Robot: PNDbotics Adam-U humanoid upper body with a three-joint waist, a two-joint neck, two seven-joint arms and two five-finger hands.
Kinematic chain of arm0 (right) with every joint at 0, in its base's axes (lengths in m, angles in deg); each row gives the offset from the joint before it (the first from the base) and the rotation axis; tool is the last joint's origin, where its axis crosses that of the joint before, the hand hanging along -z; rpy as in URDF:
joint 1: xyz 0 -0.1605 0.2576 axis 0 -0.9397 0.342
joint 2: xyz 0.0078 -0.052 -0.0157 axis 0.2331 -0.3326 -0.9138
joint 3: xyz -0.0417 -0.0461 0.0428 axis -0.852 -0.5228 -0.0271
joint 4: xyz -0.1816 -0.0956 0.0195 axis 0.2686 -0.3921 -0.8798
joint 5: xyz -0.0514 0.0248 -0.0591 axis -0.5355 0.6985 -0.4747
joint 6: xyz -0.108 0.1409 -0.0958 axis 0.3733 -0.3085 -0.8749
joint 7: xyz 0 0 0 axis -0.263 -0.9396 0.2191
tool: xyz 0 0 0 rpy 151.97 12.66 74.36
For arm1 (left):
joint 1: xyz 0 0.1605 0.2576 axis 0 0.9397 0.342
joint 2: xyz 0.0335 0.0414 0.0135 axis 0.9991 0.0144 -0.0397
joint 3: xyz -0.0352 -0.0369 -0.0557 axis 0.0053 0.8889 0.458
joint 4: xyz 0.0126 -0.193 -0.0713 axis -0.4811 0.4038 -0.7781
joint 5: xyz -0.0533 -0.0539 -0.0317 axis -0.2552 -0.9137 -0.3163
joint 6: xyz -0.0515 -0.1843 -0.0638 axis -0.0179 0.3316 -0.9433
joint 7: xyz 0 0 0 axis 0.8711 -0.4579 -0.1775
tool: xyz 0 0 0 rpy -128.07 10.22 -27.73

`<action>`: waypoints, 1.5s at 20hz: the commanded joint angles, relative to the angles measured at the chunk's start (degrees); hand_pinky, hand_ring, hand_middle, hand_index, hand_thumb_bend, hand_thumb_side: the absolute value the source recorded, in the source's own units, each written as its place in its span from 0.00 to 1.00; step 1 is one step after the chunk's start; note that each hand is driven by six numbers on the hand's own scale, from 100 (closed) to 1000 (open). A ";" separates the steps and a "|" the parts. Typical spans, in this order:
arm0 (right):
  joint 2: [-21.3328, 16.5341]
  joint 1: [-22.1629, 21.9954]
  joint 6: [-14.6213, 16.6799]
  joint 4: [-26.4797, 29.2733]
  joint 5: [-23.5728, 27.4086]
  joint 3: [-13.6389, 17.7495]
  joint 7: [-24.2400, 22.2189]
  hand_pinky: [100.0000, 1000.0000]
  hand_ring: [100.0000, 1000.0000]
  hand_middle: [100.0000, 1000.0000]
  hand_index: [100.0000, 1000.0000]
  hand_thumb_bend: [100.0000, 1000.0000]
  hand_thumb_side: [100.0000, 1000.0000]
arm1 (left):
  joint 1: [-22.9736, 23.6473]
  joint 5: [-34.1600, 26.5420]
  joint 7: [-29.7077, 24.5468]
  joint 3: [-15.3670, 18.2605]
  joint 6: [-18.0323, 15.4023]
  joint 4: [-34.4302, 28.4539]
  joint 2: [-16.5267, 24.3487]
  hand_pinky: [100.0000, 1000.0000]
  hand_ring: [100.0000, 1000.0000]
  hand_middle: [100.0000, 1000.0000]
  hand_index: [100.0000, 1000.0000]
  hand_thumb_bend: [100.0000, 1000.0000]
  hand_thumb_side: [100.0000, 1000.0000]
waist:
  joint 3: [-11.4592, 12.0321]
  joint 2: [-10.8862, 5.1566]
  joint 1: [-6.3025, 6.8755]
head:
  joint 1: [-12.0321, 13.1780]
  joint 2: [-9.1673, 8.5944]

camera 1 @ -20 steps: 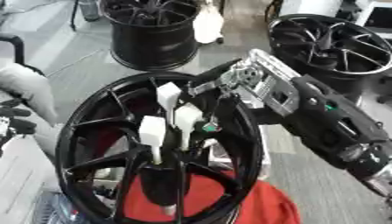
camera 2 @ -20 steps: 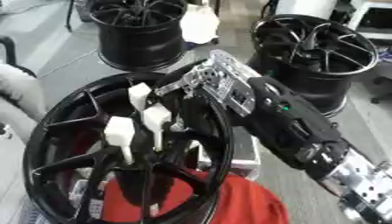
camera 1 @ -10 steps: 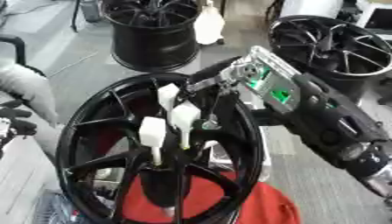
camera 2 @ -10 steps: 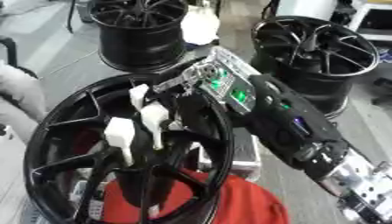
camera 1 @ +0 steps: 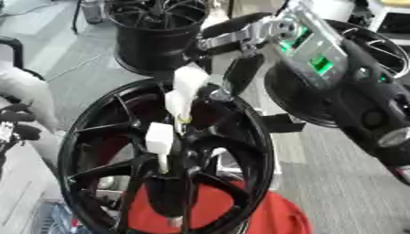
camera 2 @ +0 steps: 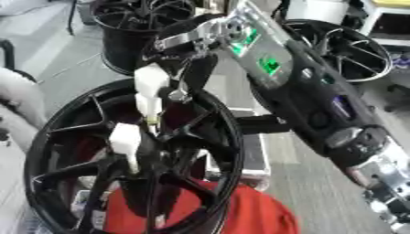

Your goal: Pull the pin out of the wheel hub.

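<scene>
Wheel hub (camera 1: 104,151): big black spoked rim lying face up, filling the lower left of both views, with a red cloth (camera 1: 240,210) under it at 5 o'clock
Pins: three white pegs over the spokes, two of them overlapping; the upper pin (camera 1: 188,89) sits at about 12 o'clock of the rim, tilted, and I cannot tell whether its lower end is in the hub; the lower pin (camera 1: 160,139) is near the rim's centre, upright among the spokes
Right hand (camera 1: 240,41): comes in from 2 o'clock on a black forearm with green lights; it sits just above and beside the upper pin
Right fingers (camera 2: 188,39): curled down around the top of the upper pin, grasping it, as far as the blur allows
Left hand (camera 1: 16,125): only a dark part shows at 9 o'clock, at the left edge; whether its fingers are released or clenched I cannot tell
Other rims: one black rim (camera 1: 156,34) at 11 o'clock, another rim (camera 2: 344,45) at 1 o'clock behind the arm, both well apart from the hub, on the grey floor (camera 1: 352,196)
</scene>
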 commanded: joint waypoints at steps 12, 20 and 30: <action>-22.80 -27.52 -6.18 1.58 1.48 23.47 25.01 0.60 0.57 0.38 0.53 0.00 0.00 | -0.74 0.74 1.07 1.28 -0.11 -1.20 1.74 0.57 0.53 0.57 0.79 0.00 0.62 | -1.35 0.32 0.22 | 0.99 -1.18; -19.32 -46.20 -10.76 2.61 -4.79 34.92 36.94 0.73 0.77 0.84 0.89 0.00 0.21 | -0.65 0.96 1.44 1.70 0.03 -1.23 1.91 0.57 0.53 0.57 0.79 0.00 0.62 | -2.79 0.37 0.01 | 1.63 -1.27; -15.97 -47.47 -9.82 5.98 -4.12 35.57 46.82 0.74 0.78 0.84 0.91 0.01 0.31 | -0.55 0.69 1.51 1.68 0.05 -1.27 1.82 0.57 0.54 0.57 0.79 0.00 0.62 | -2.71 -0.06 0.32 | 1.36 -1.39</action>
